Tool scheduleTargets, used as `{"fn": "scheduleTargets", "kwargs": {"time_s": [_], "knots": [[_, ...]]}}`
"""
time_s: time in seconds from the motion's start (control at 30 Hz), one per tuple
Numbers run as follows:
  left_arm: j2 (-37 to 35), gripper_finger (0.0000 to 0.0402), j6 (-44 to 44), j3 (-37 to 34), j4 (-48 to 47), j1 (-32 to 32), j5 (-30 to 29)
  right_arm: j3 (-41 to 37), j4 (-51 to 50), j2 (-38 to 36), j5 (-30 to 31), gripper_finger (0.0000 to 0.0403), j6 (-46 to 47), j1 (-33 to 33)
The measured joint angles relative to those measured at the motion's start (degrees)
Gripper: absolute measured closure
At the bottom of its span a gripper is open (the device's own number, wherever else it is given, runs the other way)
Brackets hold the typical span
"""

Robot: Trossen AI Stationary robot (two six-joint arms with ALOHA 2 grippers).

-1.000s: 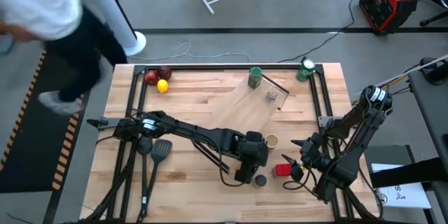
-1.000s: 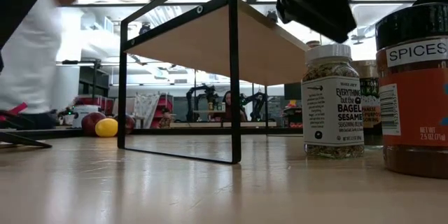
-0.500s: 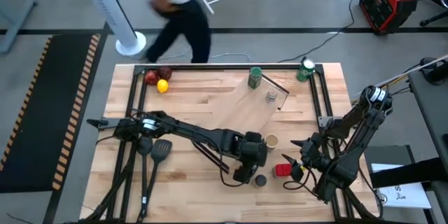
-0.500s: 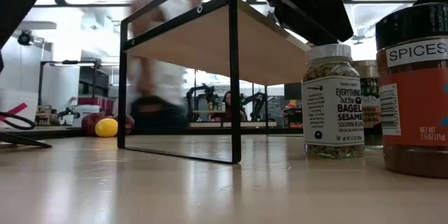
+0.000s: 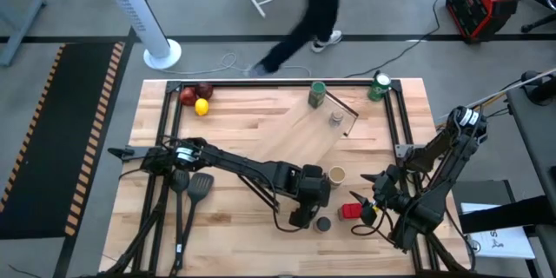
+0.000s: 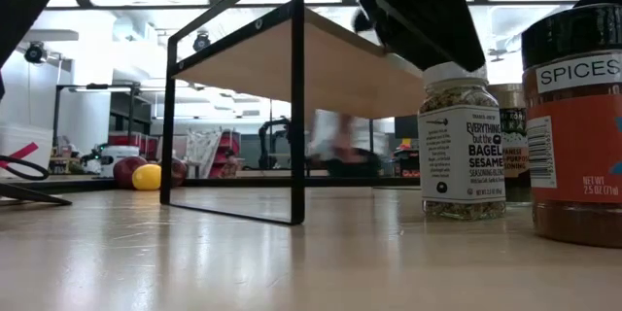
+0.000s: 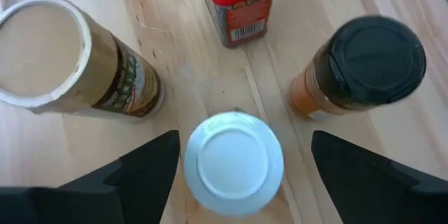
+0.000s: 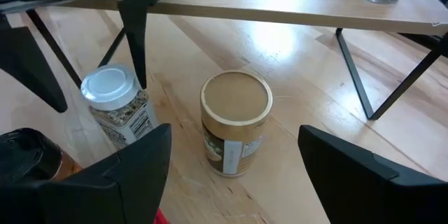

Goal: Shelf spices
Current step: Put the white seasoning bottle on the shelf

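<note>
My left gripper (image 7: 241,182) is open above the white-topped jar (image 7: 233,162), one finger on each side of its cap, apart from it. The jar stands on the table (image 5: 234,139) beside the tan-topped jar (image 7: 63,59), the red-topped jar (image 7: 238,0) and the black-topped jar (image 7: 371,63). In the high view the left gripper (image 5: 304,198) hides the white top. The shelf (image 5: 313,130) stands slanted at the table's far middle; the green-topped jar (image 5: 316,95) and the silvery-topped jar (image 5: 337,120) stand on it. My right gripper (image 5: 369,204) is open, just right of the red-topped jar (image 5: 350,211).
A green can with a white top (image 5: 380,87) stands at the far right corner. Red and yellow fruit (image 5: 195,100) lie at the far left. Dark spatulas (image 5: 195,187) lie near the left arm's base. A person (image 5: 308,9) walks on the floor beyond the far edge.
My left gripper has come down closer over the white-topped jar. In the low view the shelf's near black bar stands farther left than before. A person has walked from left to right behind the table's far edge.
</note>
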Motion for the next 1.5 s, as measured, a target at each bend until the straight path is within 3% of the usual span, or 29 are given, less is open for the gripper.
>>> {"fn": "scheduleTargets", "kwargs": {"time_s": [0.97, 1.23, 1.5], "knots": [[0.09, 0.0164, 0.60, -0.70, 0.92, -0.65, 0.52, 0.00, 0.00, -0.02, 0.02, 0.0130, -0.04, 0.00], [0.09, 0.0209, 0.29, -0.70, 1.23, -0.66, 0.34, 0.00, 0.00, -0.02, 0.02, 0.0119, -0.28, 0.00], [0.09, 0.0210, -2.30, -0.70, 1.88, -0.72, 0.23, 0.00, 0.00, -0.02, 0.02, 0.0133, -0.30, 0.00]]}}
